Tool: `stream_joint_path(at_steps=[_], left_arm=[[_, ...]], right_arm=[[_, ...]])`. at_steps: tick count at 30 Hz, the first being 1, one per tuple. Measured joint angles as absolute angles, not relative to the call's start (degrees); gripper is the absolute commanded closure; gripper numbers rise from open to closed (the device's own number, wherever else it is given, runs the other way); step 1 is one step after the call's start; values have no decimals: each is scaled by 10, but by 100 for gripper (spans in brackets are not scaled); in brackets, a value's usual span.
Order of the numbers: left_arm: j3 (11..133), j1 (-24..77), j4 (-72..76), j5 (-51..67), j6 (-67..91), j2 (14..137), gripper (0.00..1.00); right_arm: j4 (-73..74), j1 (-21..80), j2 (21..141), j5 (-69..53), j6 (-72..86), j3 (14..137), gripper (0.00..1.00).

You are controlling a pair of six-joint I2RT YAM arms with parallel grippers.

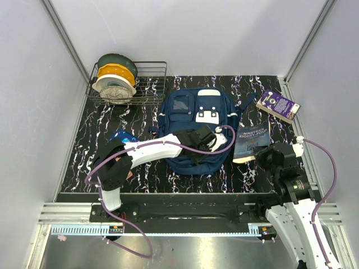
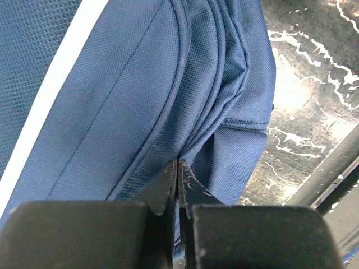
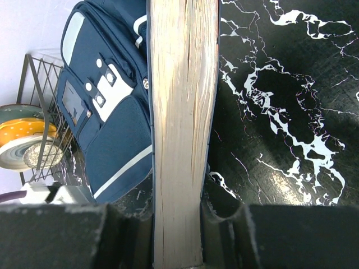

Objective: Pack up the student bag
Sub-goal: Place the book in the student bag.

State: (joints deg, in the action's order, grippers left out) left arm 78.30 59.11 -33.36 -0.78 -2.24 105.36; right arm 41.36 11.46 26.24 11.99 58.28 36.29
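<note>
Seam fabric of the student bag (image 1: 175,120), lying centrally on the counter (image 1: 84,140) toward its far edge, meets the clenched left fingers (image 2: 164,182); the right fingers (image 3: 221,224) grasp a paperback book (image 3: 179,112) beside the bag.

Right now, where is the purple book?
In the top view, the purple book lies near the far right corner of the table, just beyond the grey-blue book and to the right of the student bag.
</note>
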Motion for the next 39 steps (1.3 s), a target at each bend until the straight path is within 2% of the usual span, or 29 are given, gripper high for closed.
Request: stream_joint_path(at_steps=[7, 15, 22, 26, 32, 39], left_arm=[[808, 582, -353, -7, 3, 1012, 100], [897, 544, -349, -24, 36, 965, 100], [982, 518, -353, -39, 53, 972, 100], [1057, 512, -369, -43, 58, 1002, 100], [1099, 512, -377, -43, 66, 1028, 100], [1099, 512, -378, -36, 83, 1032, 100]], right_arm=[[460, 115, 263, 132, 531, 404, 99], [483, 115, 244, 152, 488, 472, 100], [519, 115, 229, 100, 513, 472, 100], [526, 114, 228, 22, 539, 470, 100], [396, 114, 250, -130, 608, 377, 100], [203, 114, 362, -203, 690, 271, 100]])
